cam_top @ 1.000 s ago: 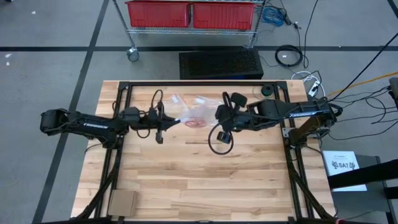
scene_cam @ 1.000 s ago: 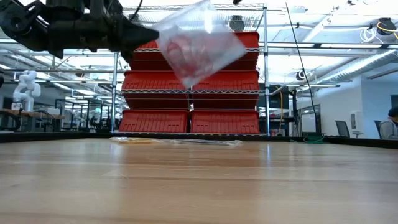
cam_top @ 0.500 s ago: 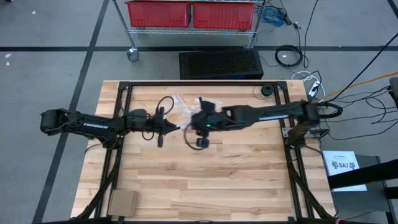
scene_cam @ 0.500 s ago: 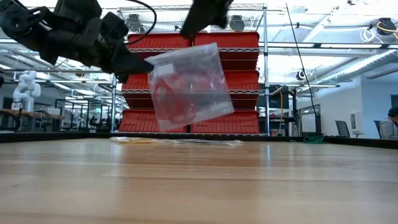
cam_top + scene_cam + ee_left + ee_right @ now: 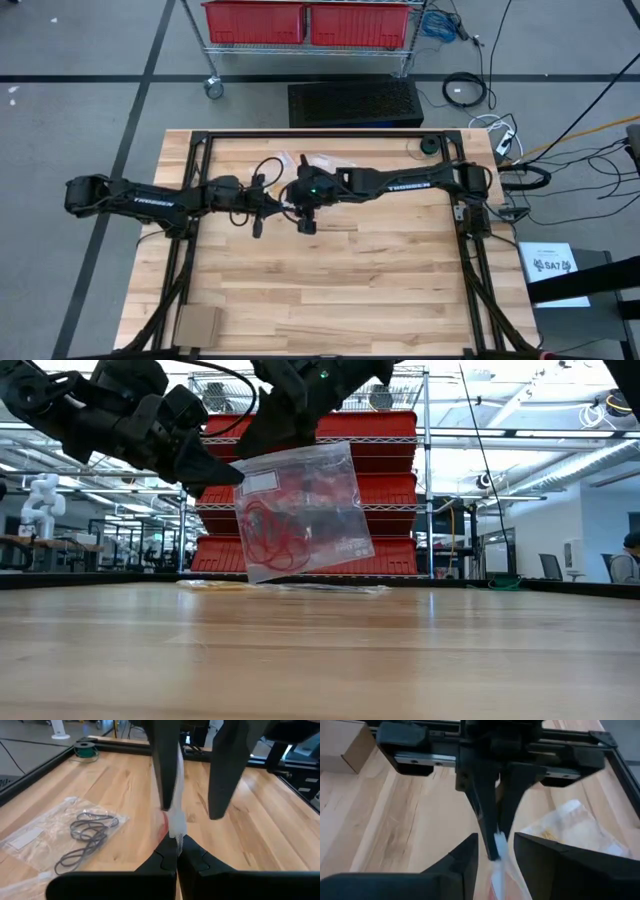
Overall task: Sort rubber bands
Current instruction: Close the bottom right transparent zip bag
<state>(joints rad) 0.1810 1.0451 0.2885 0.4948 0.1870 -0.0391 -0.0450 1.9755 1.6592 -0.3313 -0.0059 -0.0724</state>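
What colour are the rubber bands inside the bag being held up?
Red, seen best in the low view: the rubber bands inside the clear bag.

Your bench point(image 5: 330, 270) is pale wood in butcher-block strips, smooth with a soft satin sheen and visible grain. The bag point(image 5: 300, 510) hanging above it is thin clear plastic, glossy and crinkled, with a white paper-like label at its top corner; the red rubber bands point(image 5: 272, 540) inside look matt. Both the left pincer point(image 5: 215, 468) and the right pincer point(image 5: 270, 435) are dark matt plastic or metal, which you cannot tell apart here. On the bench, a second clear bag point(image 5: 60, 837) is wrinkled film holding dull dark bands point(image 5: 85, 832). The crates point(image 5: 300, 555) behind are shiny red plastic on bright wire shelving.
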